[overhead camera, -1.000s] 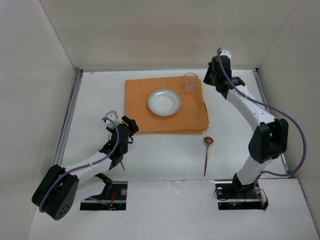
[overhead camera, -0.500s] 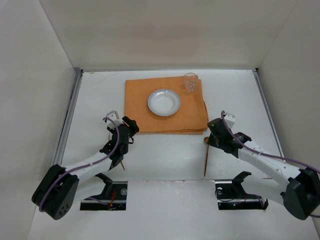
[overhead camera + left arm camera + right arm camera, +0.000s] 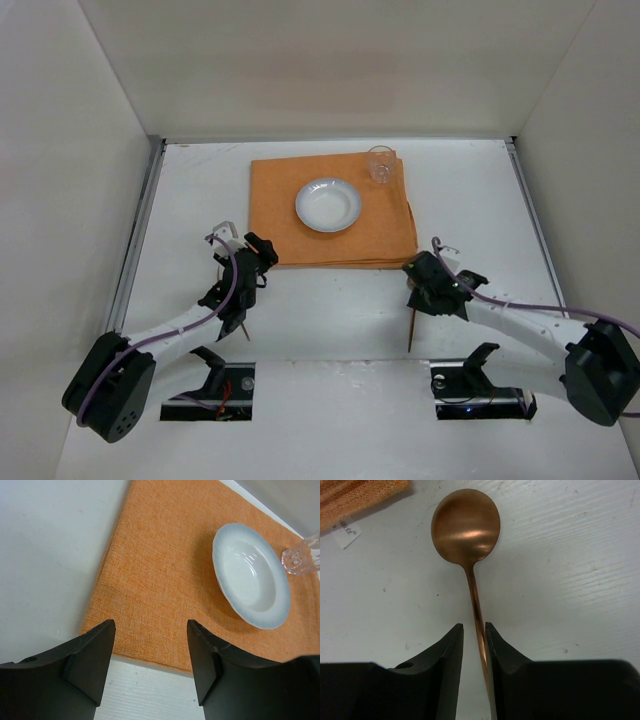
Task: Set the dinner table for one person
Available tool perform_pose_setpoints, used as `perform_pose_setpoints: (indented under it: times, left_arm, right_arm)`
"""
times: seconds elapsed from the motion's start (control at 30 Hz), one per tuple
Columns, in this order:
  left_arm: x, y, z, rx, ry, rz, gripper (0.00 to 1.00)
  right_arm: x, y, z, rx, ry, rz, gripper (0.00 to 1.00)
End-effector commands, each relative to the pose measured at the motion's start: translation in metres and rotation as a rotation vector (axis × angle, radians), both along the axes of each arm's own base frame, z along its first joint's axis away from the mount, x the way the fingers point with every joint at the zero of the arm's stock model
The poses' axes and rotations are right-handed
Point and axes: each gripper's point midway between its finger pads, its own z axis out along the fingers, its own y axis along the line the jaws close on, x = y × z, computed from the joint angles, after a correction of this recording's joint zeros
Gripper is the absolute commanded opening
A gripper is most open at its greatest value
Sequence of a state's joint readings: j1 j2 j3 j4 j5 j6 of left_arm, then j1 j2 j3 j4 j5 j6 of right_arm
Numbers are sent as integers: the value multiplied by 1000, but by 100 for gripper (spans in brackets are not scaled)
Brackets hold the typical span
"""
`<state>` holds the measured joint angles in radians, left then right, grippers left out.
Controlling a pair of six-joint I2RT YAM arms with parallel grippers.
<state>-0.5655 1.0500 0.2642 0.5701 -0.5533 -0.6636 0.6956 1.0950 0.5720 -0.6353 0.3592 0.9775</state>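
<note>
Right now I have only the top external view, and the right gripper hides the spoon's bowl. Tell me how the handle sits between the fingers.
Observer: On the right wrist view, the handle of the spoon runs between the fingers of the right gripper. It lies close along the one on that picture's right, with a gap to the other.
Operator: Give me the bowl's position.
Observer: The bowl lies on the table ahead of the fingertips, near a white tag at the corner of the orange mat.
Operator: Now check the left gripper.
Observer: On the left wrist view, the left gripper has its jaws wide apart with nothing between them, above the mat's edge.
</note>
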Motion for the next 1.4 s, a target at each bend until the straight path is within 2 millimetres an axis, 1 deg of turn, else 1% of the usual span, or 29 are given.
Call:
perform_pose_setpoints:
  times: [0.0, 0.07, 0.17, 0.23, 0.3, 0.4, 0.5, 0.57, 0.67, 0.73, 0.8, 0.87, 1.0, 1.07, 1.13, 1.2, 1.3, 1.37]
  left_arm:
    - [10, -5, 22, -43, -56, 3, 57]
    - [10, -7, 23, -44, -57, -2, 57]
    - [11, -4, 19, -42, -51, 9, 57]
    - [11, -4, 22, -49, -57, 4, 57]
    - [10, -3, 25, -55, -68, 5, 57]
    - [11, 1, 22, -52, -61, 16, 57]
    - [11, -1, 22, -60, -61, 5, 57]
    - [11, -2, 20, -56, -56, 5, 57]
    - [12, -3, 17, -62, -46, 1, 57]
    - [12, -5, 19, -67, -51, -5, 57]
    - [12, -4, 19, -66, -50, -1, 57]
    - [12, -4, 18, -70, -49, -1, 57]
    - [11, -7, 20, -64, -53, -11, 56]
    - [11, -5, 19, -64, -51, -6, 56]
    - [10, -3, 22, -77, -62, -3, 56]
    - [9, -5, 25, -76, -72, -8, 56]
    - [10, -7, 18, -70, -50, -12, 56]
    - [11, -9, 18, -71, -48, -18, 56]
  right_arm:
    - [2, 11, -2, 27, 6, 19, 30]
    - [2, 14, -7, 17, 29, 37, 30]
    - [4, 19, -13, 20, 50, 44, 27]
    - [6, 21, -13, 8, 59, 53, 24]
    - [8, 20, -13, 1, 60, 53, 15]
    - [11, 21, -9, 7, 43, 46, 7]
    - [16, 15, 4, -26, 5, 45, 3]
    - [19, 9, 19, -45, -27, 32, 2]
    - [26, 10, 40, -52, -67, 65, 1]
    - [36, 14, 60, -47, -127, 94, 1]
    - [50, 25, 80, -40, -185, 153, 2]
    - [72, 39, 96, -36, -240, 212, 1]
    - [127, 70, 120, -40, -337, 299, 1]
    - [154, 75, 118, -48, -343, 312, 1]
    - [176, 80, 108, -54, -324, 355, 1]
    - [192, 82, 103, -58, -306, 370, 1]
    - [220, 84, 98, -38, -297, 371, 3]
    - [233, 80, 92, -36, -284, 368, 3]
